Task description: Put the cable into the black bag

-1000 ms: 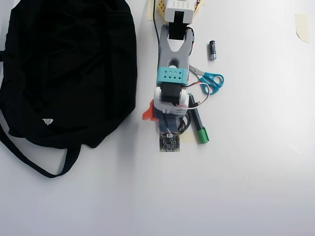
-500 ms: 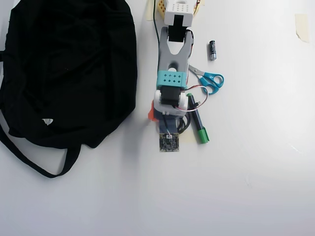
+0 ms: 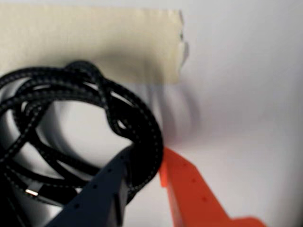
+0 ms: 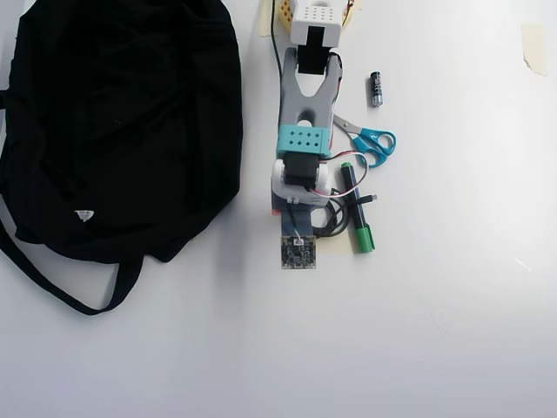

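Grasp step: fingers [image 3: 144,182] pinch the cable [image 3: 118,113] at frame bottom; next, lift and carry to the bag [image 4: 113,122], upper left

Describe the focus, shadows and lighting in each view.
Wrist view: the cable is fairly sharp, while the tape and gripper fingers are blurred, with soft shadows on the table. Overhead view: evenly bright and sharp; the black bag shows almost no detail.

A plain white table [image 4: 452,348] fills the view, evenly and brightly lit.
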